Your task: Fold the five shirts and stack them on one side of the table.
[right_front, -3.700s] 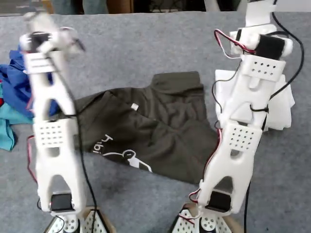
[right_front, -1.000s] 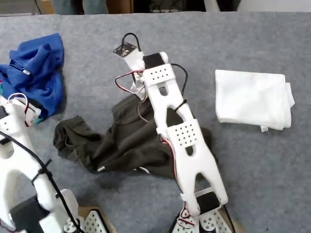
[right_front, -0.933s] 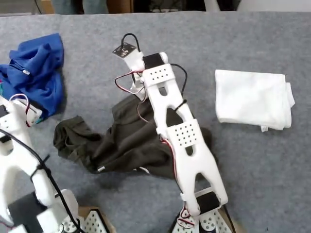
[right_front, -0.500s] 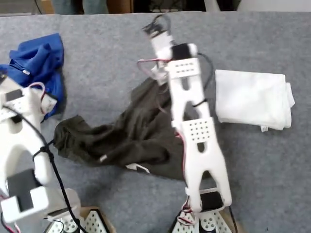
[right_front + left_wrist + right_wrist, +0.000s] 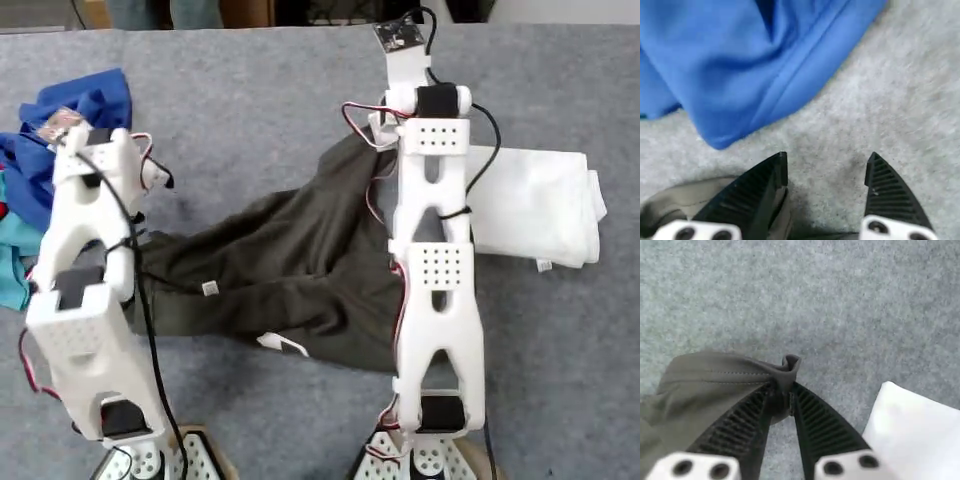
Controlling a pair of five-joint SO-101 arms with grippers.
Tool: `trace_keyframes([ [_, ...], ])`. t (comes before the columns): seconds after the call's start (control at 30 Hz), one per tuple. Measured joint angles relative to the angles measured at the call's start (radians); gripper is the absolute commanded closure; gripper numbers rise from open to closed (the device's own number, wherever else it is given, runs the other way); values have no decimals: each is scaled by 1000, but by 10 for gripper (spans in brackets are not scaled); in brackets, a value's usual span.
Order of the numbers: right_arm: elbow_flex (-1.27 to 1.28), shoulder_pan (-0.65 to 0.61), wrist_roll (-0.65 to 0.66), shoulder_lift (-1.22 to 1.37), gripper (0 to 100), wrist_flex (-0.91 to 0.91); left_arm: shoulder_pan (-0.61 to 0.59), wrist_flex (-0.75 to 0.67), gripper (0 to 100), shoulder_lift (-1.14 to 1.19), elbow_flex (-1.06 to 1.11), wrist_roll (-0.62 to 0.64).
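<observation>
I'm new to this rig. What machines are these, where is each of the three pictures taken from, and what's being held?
Two small white robot arms sit side by side at a grey table. One picture looks down from overhead; the other two come from cameras on each arm's wrist. The right gripper is shut on a corner of a dark olive shirt, spread out mid-table. The left gripper is open and holds nothing, near a crumpled blue shirt. A folded white shirt lies on the right.

On the table [image 5: 250, 90], the spread shirt [image 5: 300, 250] lies central — crumpled heap [image 5: 22, 175] left, folded shirt [image 5: 545, 215] right.
</observation>
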Motion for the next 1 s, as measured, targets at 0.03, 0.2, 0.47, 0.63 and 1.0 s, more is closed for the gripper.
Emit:
trace_keyframes([
  [0.03,0,0,0,0,985,-3,5,35,737,34,-46,0],
  [0.2,-3,0,0,29,985,-11,9,181,737,169,-241,3],
  [0.47,-8,0,0,29,985,-11,21,474,737,253,-440,-6],
  [0.63,-8,0,0,29,985,-11,21,491,757,255,-443,-20],
  [1.0,-8,0,14,29,985,-20,21,491,784,262,-420,-46],
])
